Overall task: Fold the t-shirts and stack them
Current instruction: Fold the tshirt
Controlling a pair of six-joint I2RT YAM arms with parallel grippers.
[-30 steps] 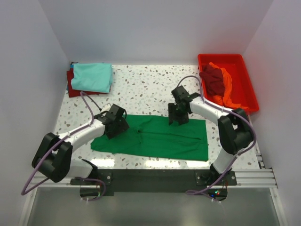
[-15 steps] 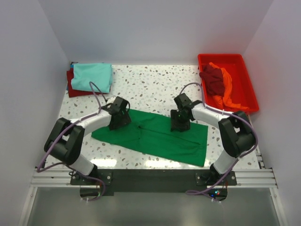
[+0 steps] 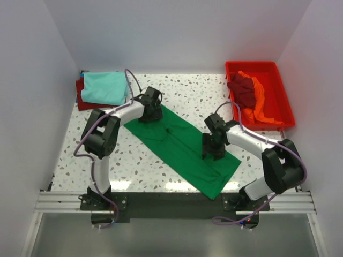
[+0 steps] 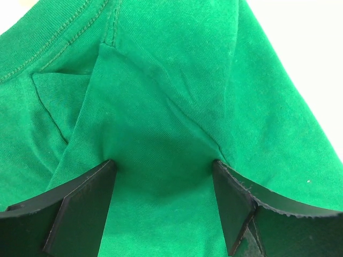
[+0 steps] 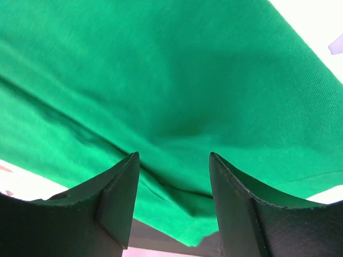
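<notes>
The green t-shirt (image 3: 182, 143), a soft matte knit with a ribbed, stitched collar (image 4: 53, 37), lies as a long slanted band on the speckled tabletop (image 3: 187, 91), running from its middle toward the near edge. The left gripper (image 3: 151, 111) stands wide at the band's far end, its black serrated fingers (image 4: 80, 209) apparently pressing the creased cloth rather than pinching it. The right gripper (image 3: 213, 146), jaws also apart, sits on the near half, its tips visible from above. A teal t-shirt (image 3: 104, 87) covers most of a dark red t-shirt (image 3: 84, 101) at the far left corner.
</notes>
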